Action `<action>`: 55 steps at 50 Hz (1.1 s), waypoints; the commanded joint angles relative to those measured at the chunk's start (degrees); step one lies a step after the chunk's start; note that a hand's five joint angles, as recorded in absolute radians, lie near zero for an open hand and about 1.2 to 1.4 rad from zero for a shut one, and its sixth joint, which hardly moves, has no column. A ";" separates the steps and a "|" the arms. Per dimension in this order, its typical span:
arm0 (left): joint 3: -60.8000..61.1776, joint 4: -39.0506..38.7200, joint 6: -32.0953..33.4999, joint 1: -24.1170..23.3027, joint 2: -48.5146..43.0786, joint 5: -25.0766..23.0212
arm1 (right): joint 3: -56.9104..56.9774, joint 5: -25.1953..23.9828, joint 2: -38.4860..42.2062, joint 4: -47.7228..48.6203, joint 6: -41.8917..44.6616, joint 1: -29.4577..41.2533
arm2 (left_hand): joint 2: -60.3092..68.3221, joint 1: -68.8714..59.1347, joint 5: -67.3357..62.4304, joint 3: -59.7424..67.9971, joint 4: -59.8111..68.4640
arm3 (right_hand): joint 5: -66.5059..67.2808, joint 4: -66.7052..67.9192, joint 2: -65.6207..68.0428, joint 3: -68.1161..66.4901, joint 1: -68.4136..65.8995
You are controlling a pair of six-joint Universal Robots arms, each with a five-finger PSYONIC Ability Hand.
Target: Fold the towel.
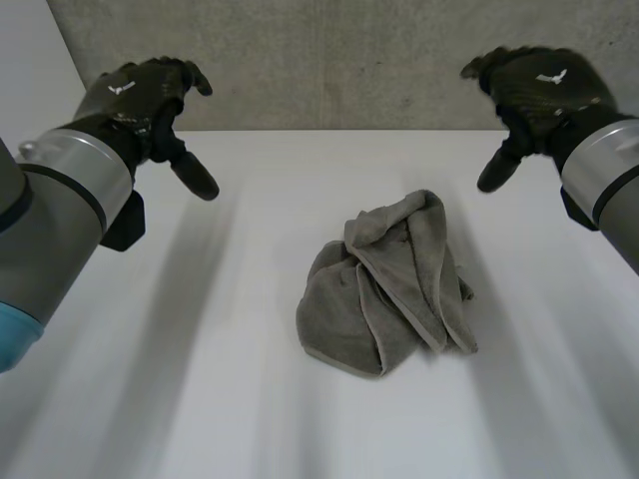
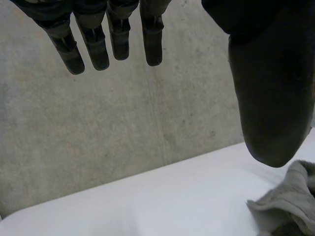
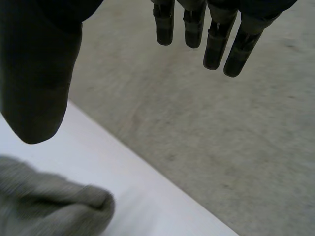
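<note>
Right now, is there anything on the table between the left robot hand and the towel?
No. In the head view, bare white table lies between the left robot hand and the crumpled grey towel; nothing else sits there.

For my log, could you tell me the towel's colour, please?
Plain grey towel, clearest in head view.

We see the towel [image 1: 389, 289] as grey terry cloth, matt and nappy, with a stitched hem. Table [image 1: 200, 379]: white, smooth, matt. Back wall [image 1: 329, 60]: looks like bare concrete, rough, mottled. Left hand [image 1: 135, 95] and right hand [image 1: 544, 85]: black, hard-looking, slight sheen. Arm joints [image 1: 75, 185]: satin grey, metal-look.
</note>
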State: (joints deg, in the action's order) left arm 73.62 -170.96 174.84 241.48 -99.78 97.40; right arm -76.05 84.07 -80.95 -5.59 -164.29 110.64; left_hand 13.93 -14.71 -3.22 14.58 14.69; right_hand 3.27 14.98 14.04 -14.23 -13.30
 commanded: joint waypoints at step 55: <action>-0.06 -15.28 -2.58 -17.88 -33.82 0.43 | -8.41 3.73 25.49 11.48 22.70 6.87 | 1.83 -1.05 -2.54 1.19 1.08 | 16.82 15.11 16.05 -15.86 -16.79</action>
State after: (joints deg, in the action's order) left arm 76.17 -186.00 172.24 223.58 -131.99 97.78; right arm -84.82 87.19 -55.74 5.38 -141.53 117.62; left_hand 14.84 -14.86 -5.67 14.71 14.85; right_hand 17.50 28.13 28.30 -28.08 -28.30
